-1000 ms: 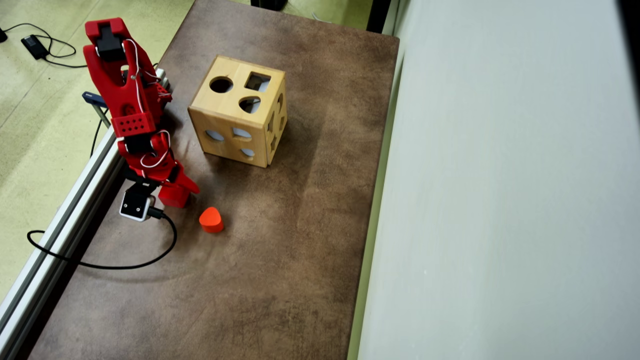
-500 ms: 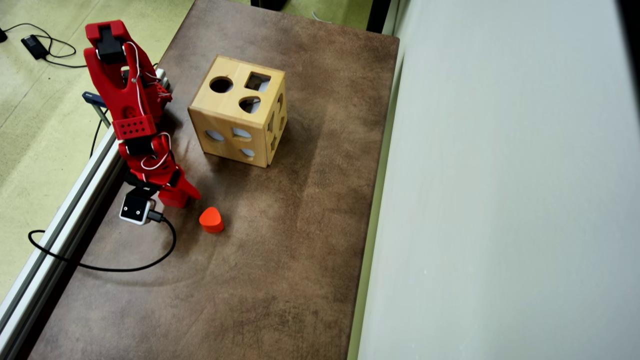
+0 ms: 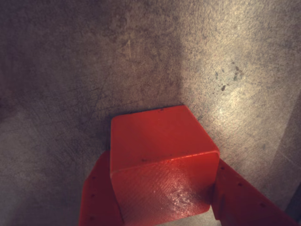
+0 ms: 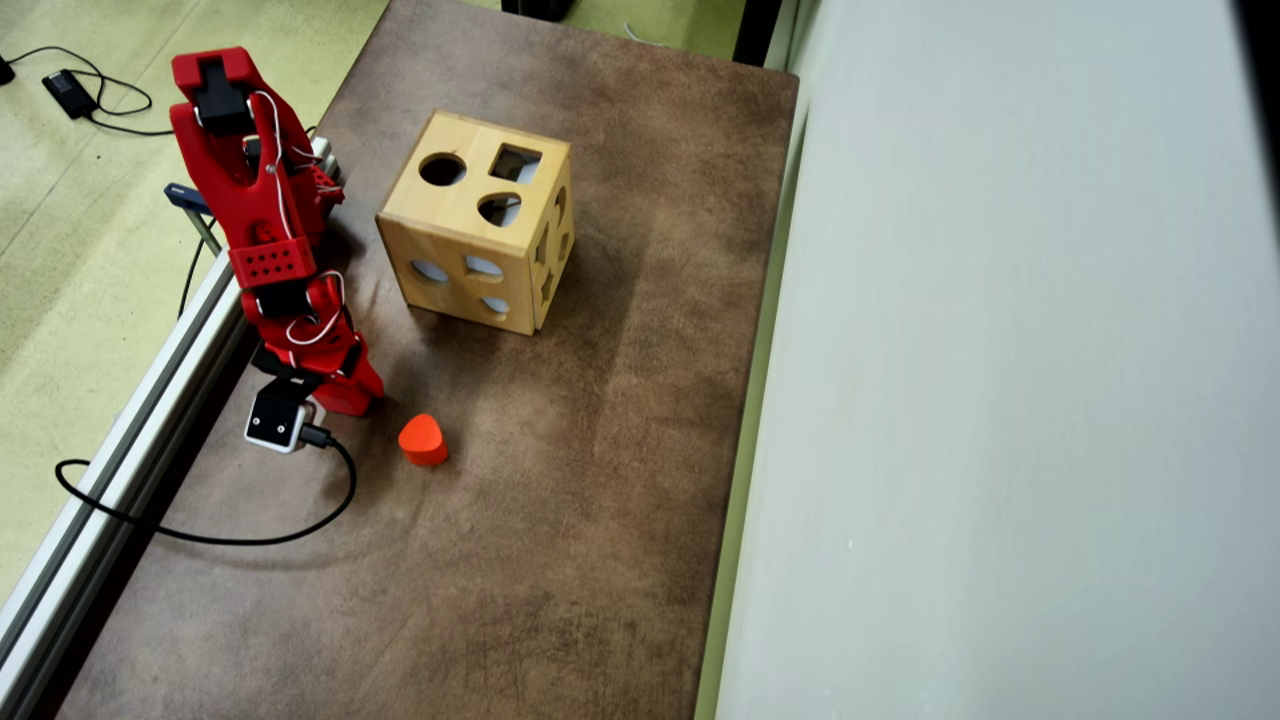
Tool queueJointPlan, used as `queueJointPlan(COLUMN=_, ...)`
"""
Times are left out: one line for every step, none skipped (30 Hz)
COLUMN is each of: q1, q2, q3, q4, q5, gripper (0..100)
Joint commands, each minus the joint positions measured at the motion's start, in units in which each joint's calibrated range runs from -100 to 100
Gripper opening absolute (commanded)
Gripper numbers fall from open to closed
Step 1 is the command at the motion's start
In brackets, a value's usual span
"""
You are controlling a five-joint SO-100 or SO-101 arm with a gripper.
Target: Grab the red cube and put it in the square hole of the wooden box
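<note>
In the wrist view, the red cube point(image 3: 162, 165) fills the lower middle of the picture, with one broad face turned up and a textured face toward the camera. The gripper point(image 3: 162, 200) is clenched on it: one red finger point(image 3: 96, 195) lies against the cube's left side and the other presses its right side, so the jaws stand just as wide as the cube. Around the cube lies the scuffed grey-brown surface point(image 3: 141, 56); from this view I cannot tell whether the cube rests on it or is lifted clear.

In the overhead view, the wooden box point(image 4: 478, 222) stands on the brown surface point(image 4: 560, 500), turned at an angle. Its top shows a round hole, a square hole point(image 4: 515, 163) and a third rounded opening; more cut-outs show in its side faces. Something whitish can be seen inside through these openings. The red arm point(image 4: 262, 215) reaches down just left of the box, and its gripper point(image 4: 345, 392) is below and left of the box; the cube itself is hidden under the arm here. A small orange-red rounded block point(image 4: 422, 440) sits below the box, just right of the gripper and apart from it.
</note>
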State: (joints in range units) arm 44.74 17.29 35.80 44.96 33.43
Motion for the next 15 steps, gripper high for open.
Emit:
queueJointPlan(q1=0.2, q2=-2.7, q3=-0.1, q4=0.6, q5=0.0, gripper=3)
queueJointPlan(q1=0.3, q2=-4.3, q3=0.0, q4=0.8, q5=0.0, gripper=3)
queueJointPlan(q1=0.3, q2=-6.4, q3=0.0, q4=1.5, q5=0.0, gripper=3)
queueJointPlan(q1=0.3, q2=-8.6, q3=0.0, q4=2.8, q5=0.0, gripper=3)
queueJointPlan(q1=0.3, q2=-11.0, q3=0.0, q4=4.5, q5=-0.1, gripper=3)
queueJointPlan(q1=0.3, q2=-13.5, q3=0.0, q4=6.4, q5=-0.1, gripper=3)
queueJointPlan(q1=0.3, q2=-16.1, q3=-0.1, q4=8.6, q5=-0.1, gripper=3)
queueJointPlan(q1=0.3, q2=-18.6, q3=-0.1, q4=10.7, q5=-0.1, gripper=3)
queueJointPlan(q1=0.3, q2=-21.2, q3=-0.2, q4=12.8, q5=-0.1, gripper=3)
queueJointPlan(q1=0.3, q2=-23.8, q3=-0.4, q4=14.9, q5=-0.1, gripper=3)
queueJointPlan(q1=0.3, q2=-26.5, q3=-0.7, q4=17.0, q5=-0.1, gripper=3)
queueJointPlan(q1=0.3, q2=-29.2, q3=-0.8, q4=19.1, q5=-0.1, gripper=3)
queueJointPlan(q1=0.3, q2=-32.0, q3=-0.9, q4=21.1, q5=-0.1, gripper=3)
queueJointPlan(q1=0.3, q2=-34.8, q3=-0.9, q4=23.2, q5=-0.1, gripper=3)
queueJointPlan(q1=0.3, q2=-37.5, q3=-0.9, q4=25.2, q5=-0.1, gripper=3)
